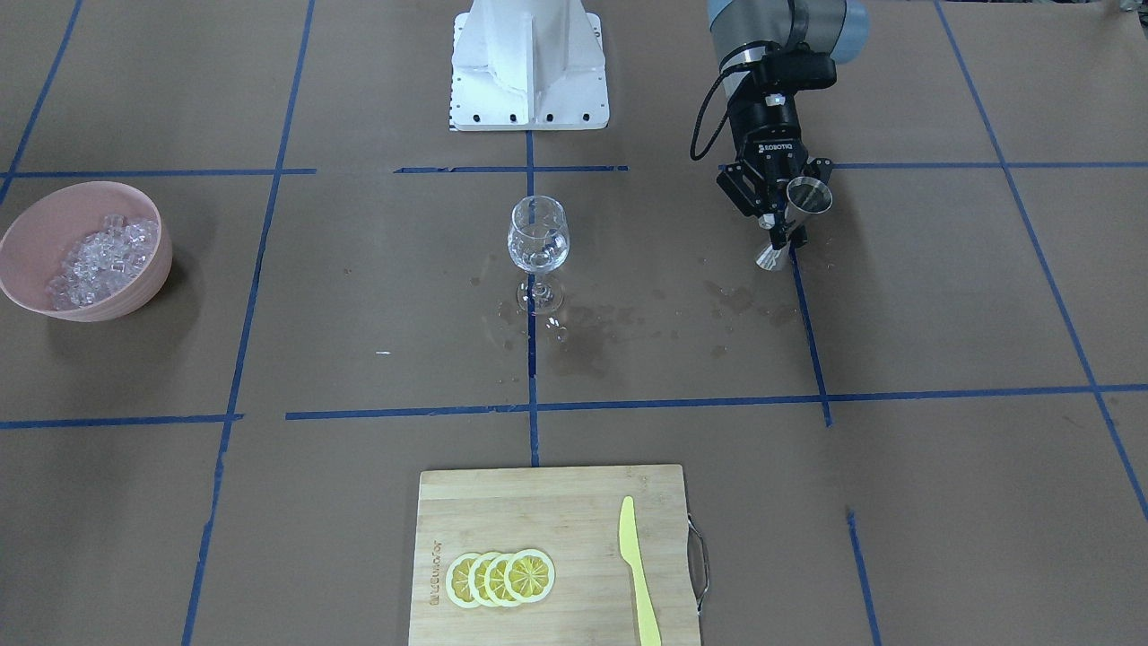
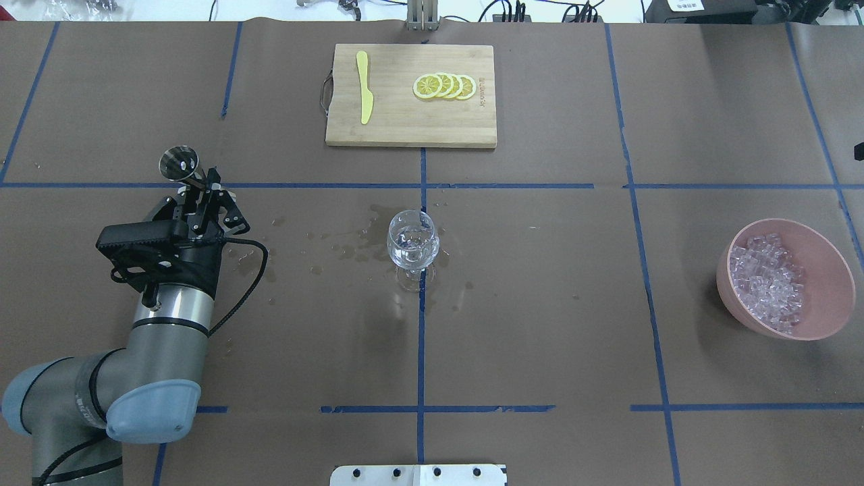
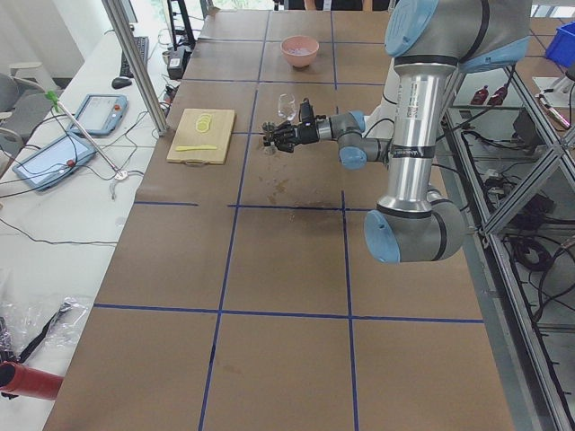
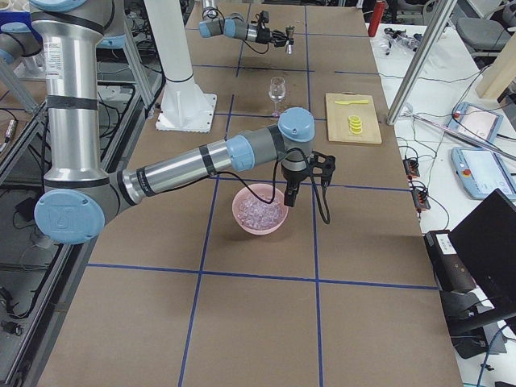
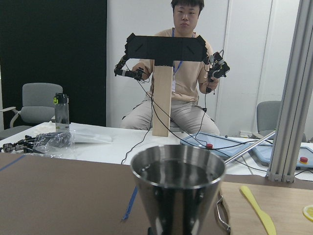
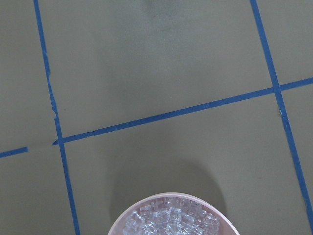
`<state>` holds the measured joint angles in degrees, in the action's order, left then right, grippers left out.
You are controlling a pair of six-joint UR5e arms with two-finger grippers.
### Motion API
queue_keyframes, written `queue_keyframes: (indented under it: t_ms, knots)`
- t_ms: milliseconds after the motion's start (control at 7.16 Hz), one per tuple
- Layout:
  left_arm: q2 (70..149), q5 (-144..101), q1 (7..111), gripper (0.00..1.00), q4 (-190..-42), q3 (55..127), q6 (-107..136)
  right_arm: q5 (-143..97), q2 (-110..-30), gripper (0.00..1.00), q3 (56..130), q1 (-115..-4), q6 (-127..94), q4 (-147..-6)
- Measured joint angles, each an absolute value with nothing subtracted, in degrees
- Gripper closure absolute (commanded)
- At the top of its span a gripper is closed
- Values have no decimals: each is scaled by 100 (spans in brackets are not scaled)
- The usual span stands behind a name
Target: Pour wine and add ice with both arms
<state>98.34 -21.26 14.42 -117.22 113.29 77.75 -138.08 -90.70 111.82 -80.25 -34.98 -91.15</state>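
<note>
1. The wine (image 5: 177, 172) lay as a shallow, dark, glossy pool inside the upper cup of a steel jigger (image 1: 807, 196), its surface below the rim.
2. The left gripper (image 1: 782, 235) had its fingers pinching the jigger at its narrow waist. It held the jigger near upright over the robot's left part of the counter (image 1: 942, 314). The jigger's foot was well clear of the counter.
3. A clear wine glass (image 1: 538, 238) stood upright at the centre, on a blue tape line and well apart from the jigger. Wet brown stains (image 1: 583, 336) spread around its foot.
4. The ice (image 1: 103, 256) was heaped in a pink bowl (image 1: 45, 224) at the robot's right end of the counter, many small clear cubes glinting white.
5. The right gripper (image 4: 290, 193) hung high up, off to the side of that bowl. Its fingers were spread.
6. On the side far from the robot, a wooden cutting board (image 1: 538, 511) carried four overlapping lemon slices (image 1: 500, 579) and a yellow knife (image 1: 637, 574), set apart from each other.
</note>
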Motion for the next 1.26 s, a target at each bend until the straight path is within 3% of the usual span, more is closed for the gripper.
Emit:
queue_keyframes:
  t_ms: [1256]
  knots:
    - [10074, -2406, 1714, 100, -12817, 11300, 6314, -12962, -9236, 0, 11200, -6781, -4808, -7789]
